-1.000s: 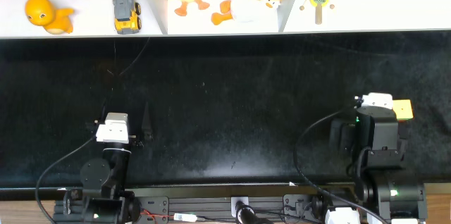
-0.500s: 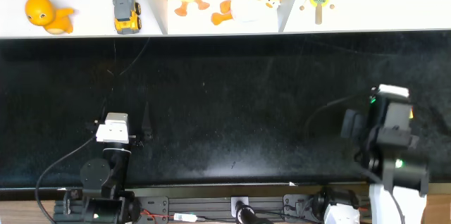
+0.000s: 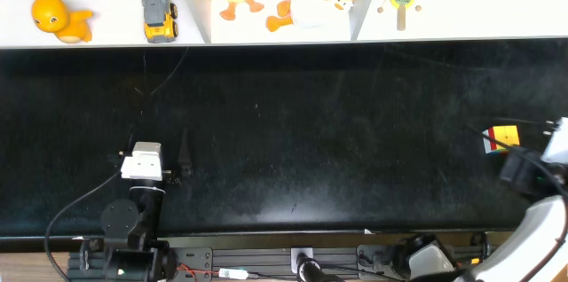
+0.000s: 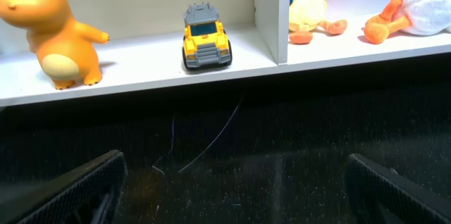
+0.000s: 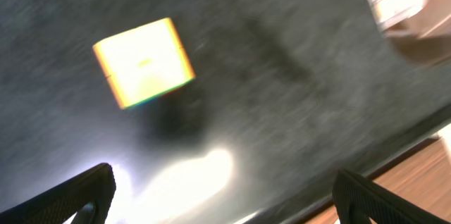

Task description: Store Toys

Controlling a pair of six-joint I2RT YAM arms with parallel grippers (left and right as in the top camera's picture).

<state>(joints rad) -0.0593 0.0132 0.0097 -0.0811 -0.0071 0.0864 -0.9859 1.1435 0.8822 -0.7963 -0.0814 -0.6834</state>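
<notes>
We find the cube lying on the black table near its right edge, well apart from the shelf. Our right gripper hangs over the table near the cube, its fingers spread wide and holding nothing. Our left gripper sits toward the table's front left, fingers spread too, facing the shelf along the far edge. There an orange figure, a truck and a duck stand.

Black left arm, white wrist block, black cable; black-and-white right arm
</notes>
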